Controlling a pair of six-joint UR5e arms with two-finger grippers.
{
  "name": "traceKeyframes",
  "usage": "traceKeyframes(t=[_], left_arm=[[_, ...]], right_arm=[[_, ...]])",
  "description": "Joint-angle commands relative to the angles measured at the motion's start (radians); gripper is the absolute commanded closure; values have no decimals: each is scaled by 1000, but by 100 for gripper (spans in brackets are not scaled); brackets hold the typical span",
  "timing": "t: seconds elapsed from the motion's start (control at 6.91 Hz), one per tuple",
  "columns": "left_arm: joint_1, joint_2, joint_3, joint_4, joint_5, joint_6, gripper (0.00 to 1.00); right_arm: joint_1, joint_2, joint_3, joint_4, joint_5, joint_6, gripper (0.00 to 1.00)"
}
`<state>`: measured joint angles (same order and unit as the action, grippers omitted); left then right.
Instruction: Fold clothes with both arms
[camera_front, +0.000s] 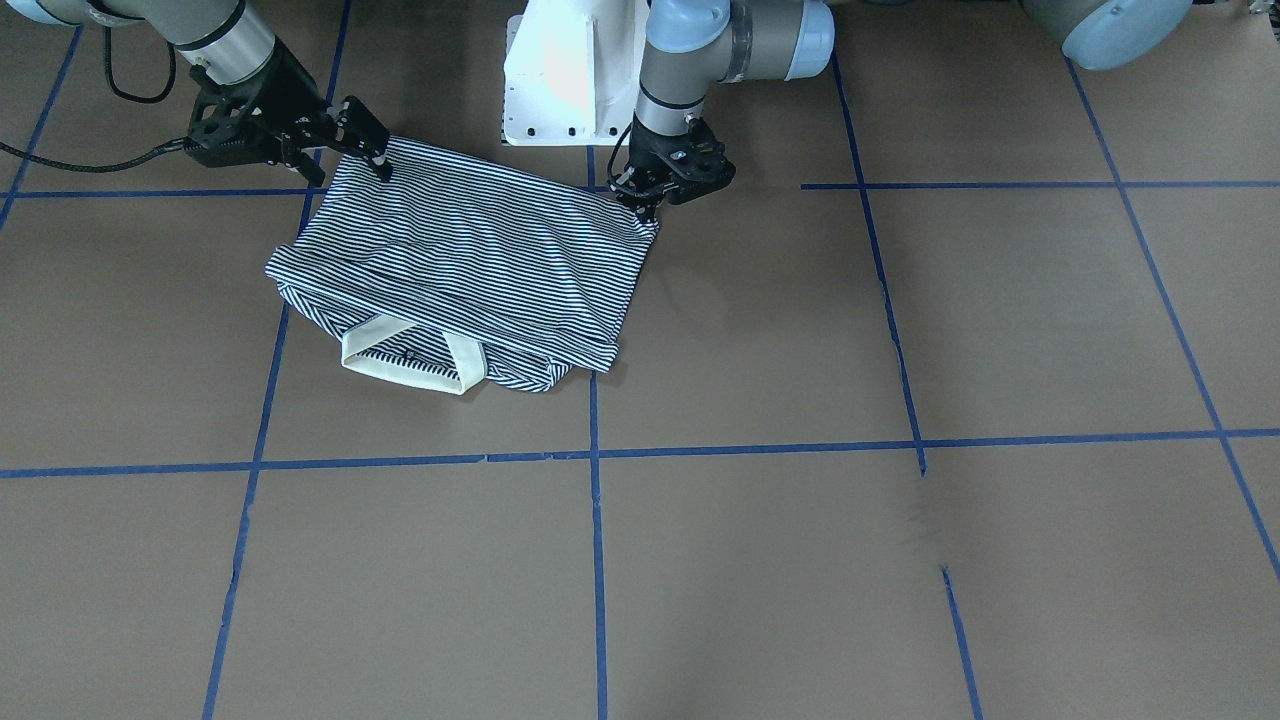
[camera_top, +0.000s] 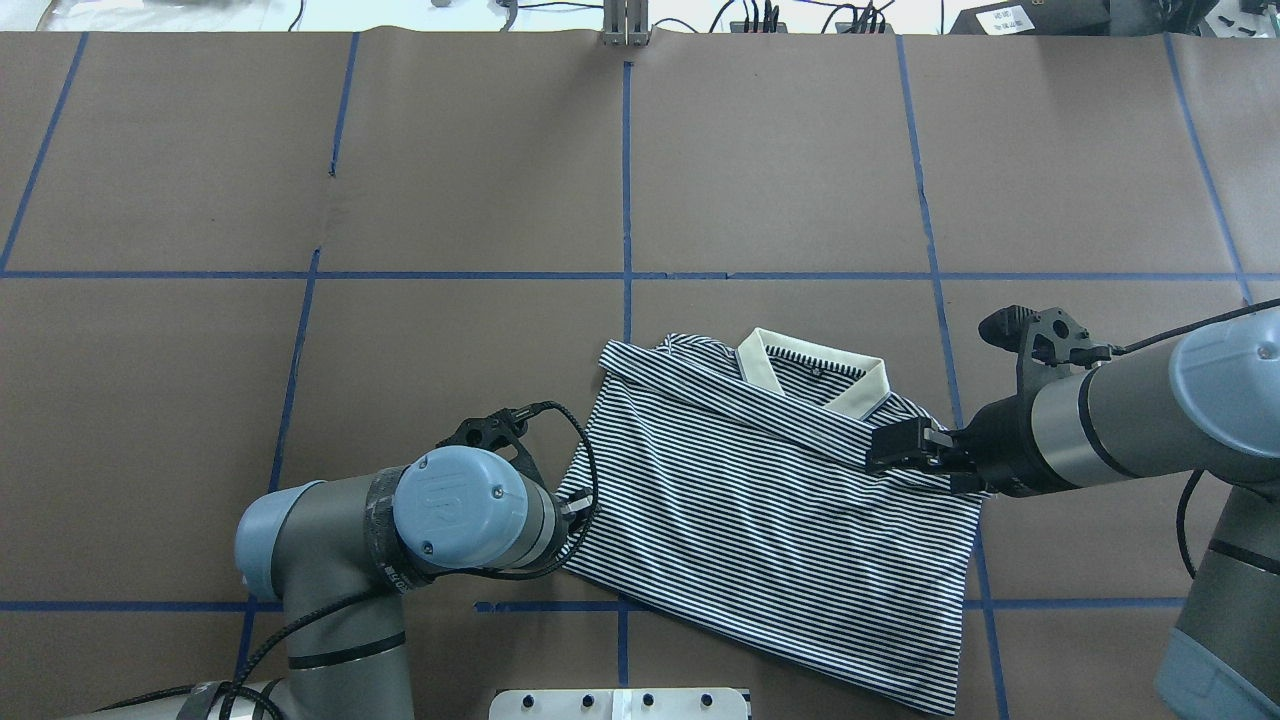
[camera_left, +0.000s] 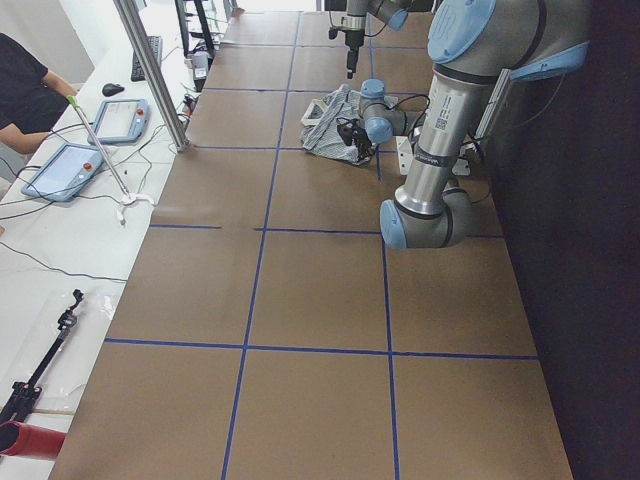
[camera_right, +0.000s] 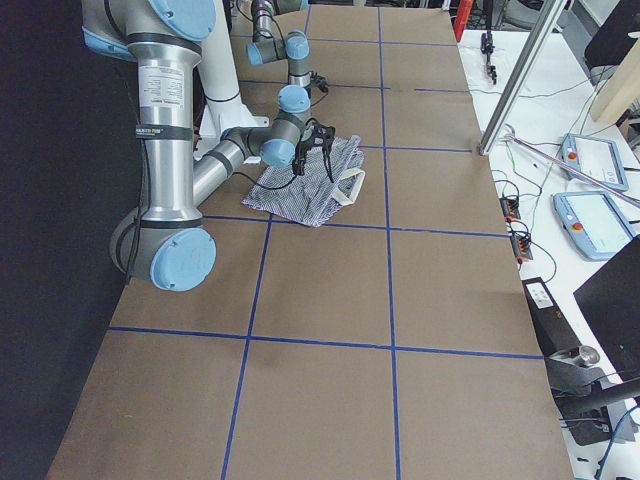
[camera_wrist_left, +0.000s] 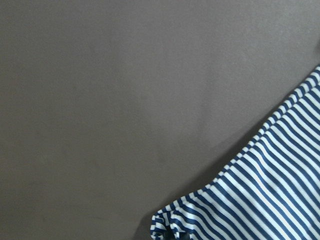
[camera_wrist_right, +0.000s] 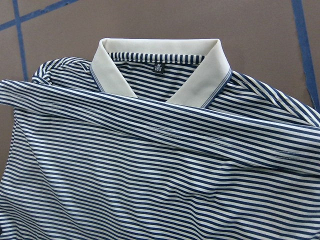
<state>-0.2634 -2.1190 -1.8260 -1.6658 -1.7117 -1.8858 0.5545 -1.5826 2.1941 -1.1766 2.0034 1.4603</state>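
Observation:
The striped polo shirt lies partly folded on the brown table, cream collar toward the far side and one striped band folded across under it. My left gripper is shut on a bunched corner of the shirt at its edge beside the pedestal. In the overhead view the left wrist mostly hides that gripper. My right gripper hovers well above the opposite near corner of the shirt. Its fingers look spread apart, and the cloth beneath lies flat.
The white pedestal base stands just behind the shirt. Blue tape lines divide the brown table into squares. A side bench with teach pendants and a seated person runs along the far table edge.

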Motion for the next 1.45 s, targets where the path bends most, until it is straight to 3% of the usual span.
traceKeyframes(t=[0.0, 0.58, 0.72, 1.01, 1.3], left_arm=[[-51, 4, -30, 52, 1, 14, 100], [-196, -4, 29, 61, 7, 106, 100], [-229, -33, 84, 52, 59, 146, 100], [-343, -145, 308, -36, 84, 271, 100], [-433, -189, 407, -147, 84, 409, 100]], right_arm=[[8, 1, -2, 0, -2, 0, 0], [27, 39, -33, 0, -12, -1, 0], [31, 39, -40, 0, -15, -2, 0], [33, 41, -50, 0, -23, -2, 0], [34, 62, -60, 0, -21, -2, 0]])
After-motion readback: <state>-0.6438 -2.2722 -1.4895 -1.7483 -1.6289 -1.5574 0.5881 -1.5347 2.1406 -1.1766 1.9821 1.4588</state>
